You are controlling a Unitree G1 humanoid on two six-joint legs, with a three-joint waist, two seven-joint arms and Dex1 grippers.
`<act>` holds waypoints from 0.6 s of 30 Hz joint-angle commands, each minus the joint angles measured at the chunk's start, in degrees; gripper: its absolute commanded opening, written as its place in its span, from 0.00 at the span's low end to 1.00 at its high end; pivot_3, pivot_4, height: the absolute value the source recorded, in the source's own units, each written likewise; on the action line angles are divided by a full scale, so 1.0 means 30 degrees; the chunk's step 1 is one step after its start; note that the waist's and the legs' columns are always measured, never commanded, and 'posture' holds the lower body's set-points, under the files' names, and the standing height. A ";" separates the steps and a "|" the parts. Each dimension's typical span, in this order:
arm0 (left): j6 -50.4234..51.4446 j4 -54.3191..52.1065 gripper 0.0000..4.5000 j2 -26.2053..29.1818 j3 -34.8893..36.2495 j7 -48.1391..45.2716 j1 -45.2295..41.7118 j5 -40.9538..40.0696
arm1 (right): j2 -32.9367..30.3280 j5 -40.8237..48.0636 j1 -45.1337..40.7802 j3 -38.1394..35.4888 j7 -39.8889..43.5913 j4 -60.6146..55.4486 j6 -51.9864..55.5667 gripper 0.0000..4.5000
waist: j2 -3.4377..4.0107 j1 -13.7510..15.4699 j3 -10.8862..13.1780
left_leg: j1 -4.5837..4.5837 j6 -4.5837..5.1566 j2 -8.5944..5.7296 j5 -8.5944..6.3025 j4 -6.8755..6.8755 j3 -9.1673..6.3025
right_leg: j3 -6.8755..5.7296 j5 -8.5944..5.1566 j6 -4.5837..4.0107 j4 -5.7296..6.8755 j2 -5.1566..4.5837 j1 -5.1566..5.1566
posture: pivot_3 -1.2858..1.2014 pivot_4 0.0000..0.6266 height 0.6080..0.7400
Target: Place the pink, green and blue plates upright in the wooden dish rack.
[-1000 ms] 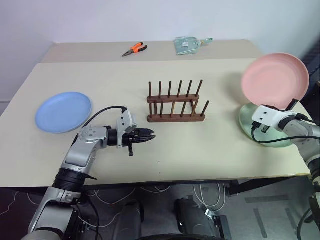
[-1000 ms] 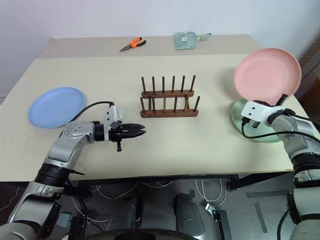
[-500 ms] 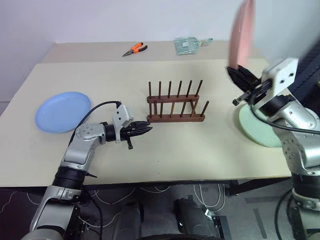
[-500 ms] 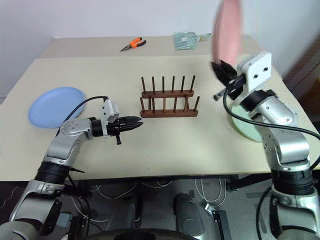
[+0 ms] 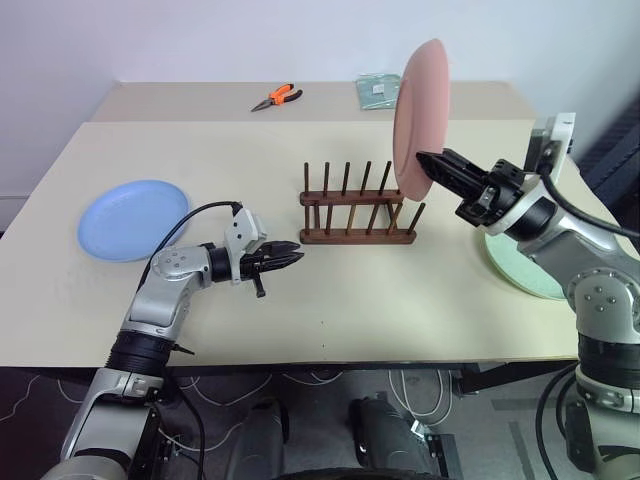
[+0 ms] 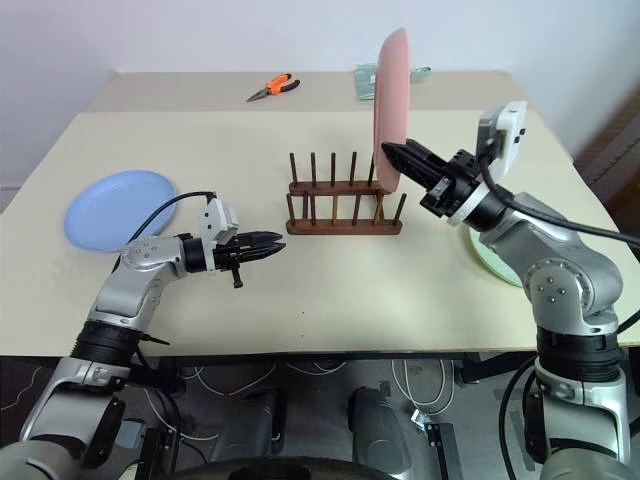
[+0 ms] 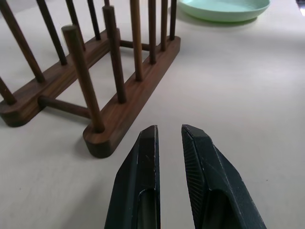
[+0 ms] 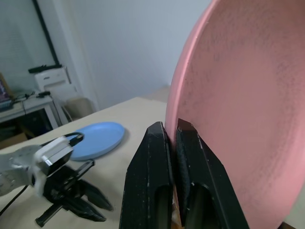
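Rack (image 5: 357, 205): empty | right gripper (image 5: 428, 163): jaws pinching pink plate (image 5: 418, 118) upright above rack | left gripper (image 5: 288, 255): jaws nearly together, empty | green plate (image 5: 520, 265), blue plate (image 5: 132, 219): flat on surface (image 5: 400, 300), still to place

Beige bench (image 5: 400, 300) carries scene. Orange-handled pliers (image 5: 275, 97) lie far, left of centre, on second bench surface behind. Pale green packet (image 5: 378, 89) lies far, right of pliers, well apart. Cables (image 5: 420, 385) on floor under near edge.
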 commanded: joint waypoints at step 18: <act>0.0109 -0.1005 0.16 0.0433 0.0185 0.0291 0.0003 -0.0166 | -0.1282 -0.4524 0.1439 -0.1418 0.1338 -0.0174 -0.1566 0.77 | 0.0001 0.0126 0.0001 | -0.0010 0.0000 -0.0002 -0.0001 0.0000 0.0002 | 0.0001 0.0000 0.0003 -0.0009 0.0004 -0.0006 | 0.52 0.24 0.94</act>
